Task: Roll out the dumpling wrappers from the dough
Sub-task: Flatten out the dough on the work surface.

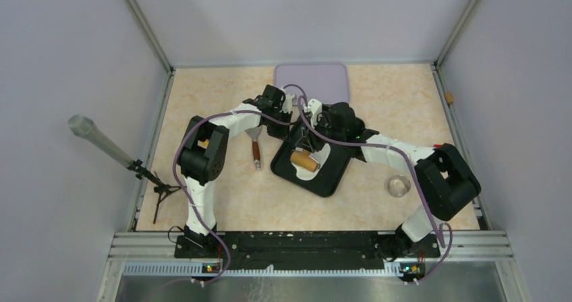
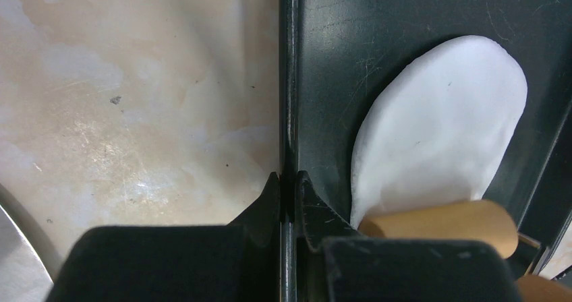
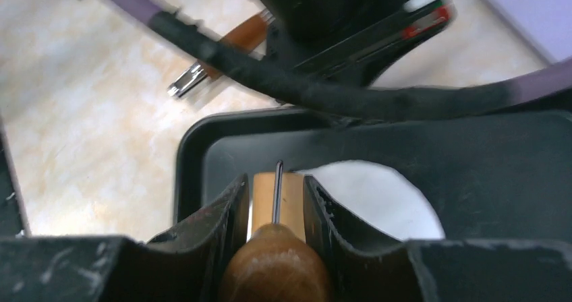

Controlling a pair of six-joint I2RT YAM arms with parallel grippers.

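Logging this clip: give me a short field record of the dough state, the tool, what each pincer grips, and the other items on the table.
dough: one flattened white sheet in the black tray; no small discs visible
tool: wooden roller at the dough's edge
left pincer: shut on the tray's rim
right pincer: shut on the roller
elsewhere on table: brown-handled scraper, glass dish, purple mat

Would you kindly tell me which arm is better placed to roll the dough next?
Right: the right gripper is shut on the roller, which sits on the dough's edge, while the left gripper pinches the tray rim.
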